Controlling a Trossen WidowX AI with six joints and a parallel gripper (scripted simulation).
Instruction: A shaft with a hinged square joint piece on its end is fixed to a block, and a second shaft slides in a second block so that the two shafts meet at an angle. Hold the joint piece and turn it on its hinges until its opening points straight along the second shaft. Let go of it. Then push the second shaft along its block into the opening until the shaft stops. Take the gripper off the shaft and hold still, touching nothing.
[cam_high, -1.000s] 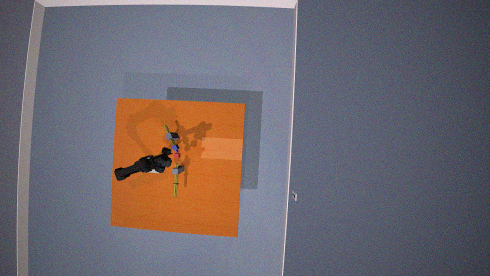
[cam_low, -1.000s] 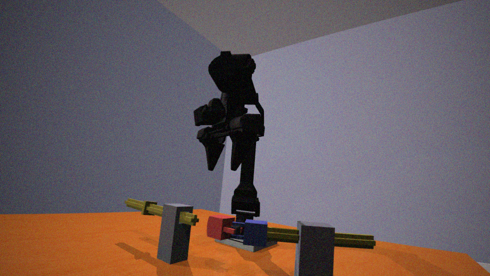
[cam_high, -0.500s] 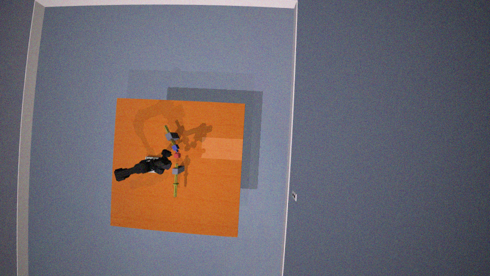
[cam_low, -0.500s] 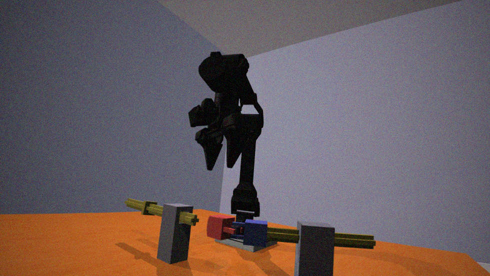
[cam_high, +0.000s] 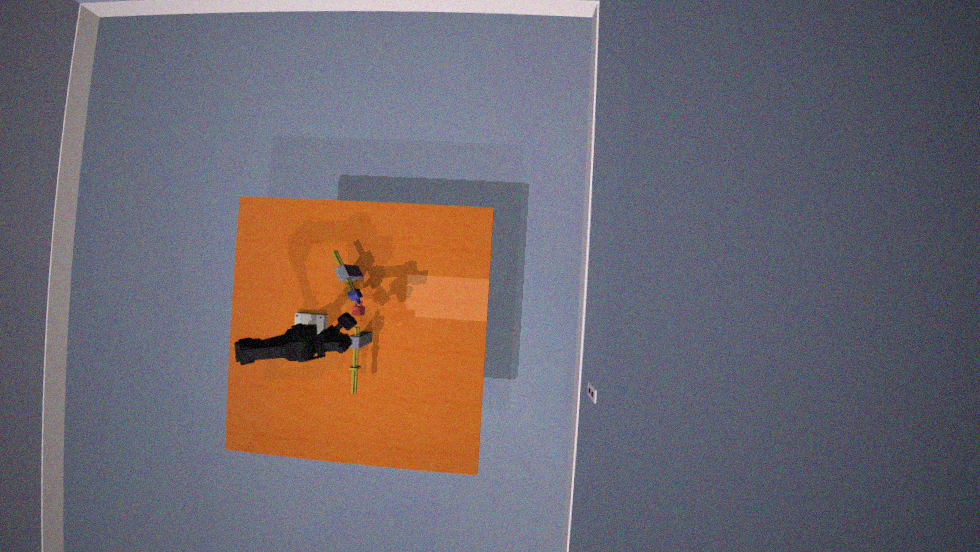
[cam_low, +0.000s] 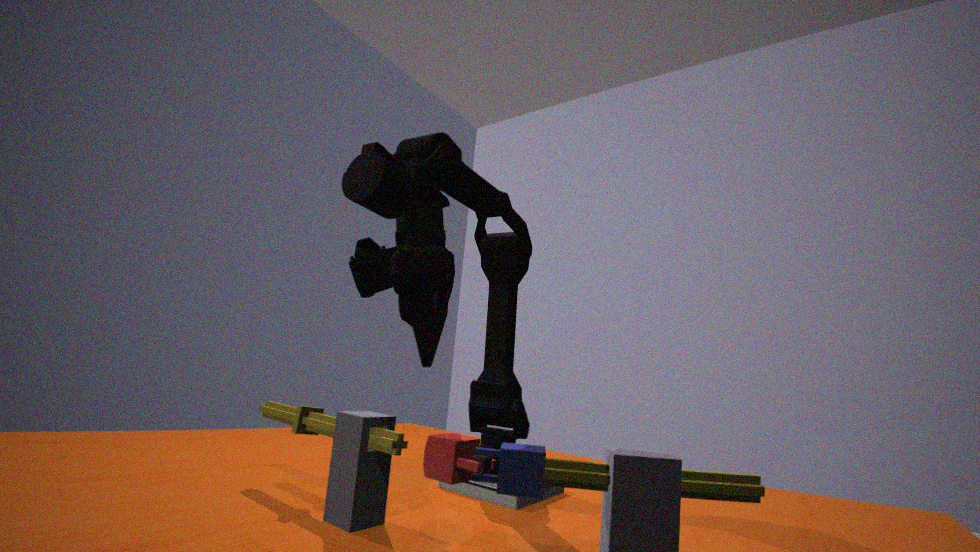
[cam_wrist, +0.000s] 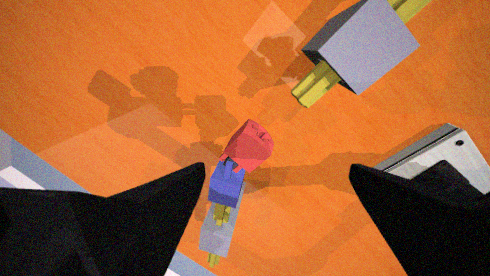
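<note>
Overhead, top view: you have one black arm (cam_high: 270, 349) (cam_low: 502, 322) reaching across the orange table (cam_high: 411, 411) (cam_low: 137, 493) (cam_wrist: 75, 40). One joint piece, red (cam_high: 358, 310) (cam_low: 445, 458) (cam_wrist: 252, 145), sits at the end of a blue yoke (cam_high: 354, 294) (cam_low: 522, 469) (cam_wrist: 226, 186). Behind the yoke, one yellow fixed shaft (cam_high: 336, 257) (cam_low: 720, 485) (cam_wrist: 213, 259) in its grey block (cam_high: 344, 272) (cam_low: 644, 500) (cam_wrist: 215, 240). Opposite, at an angle, one yellow sliding shaft (cam_high: 354, 380) (cam_low: 387, 438) (cam_wrist: 314, 87) through a second grey block (cam_high: 360, 340) (cam_low: 342, 473) (cam_wrist: 367, 47), with a collar (cam_high: 354, 367) (cam_low: 306, 419) on its far part.

Exterior view: your end effector (cam_low: 426, 364) (cam_wrist: 275, 170) points down, raised above the shafts and touching none of the parts. Below it lies a gap between the sliding shaft's tip and the red piece. The collar stands apart from its block.

Wrist view: your end effector is wide open, nothing gripped. The red piece shows between its fingers in your line of sight, well below them. Its notched open end faces roughly toward the sliding shaft, whose tip is outside it; you cannot tell whether the aim is exact.
</note>
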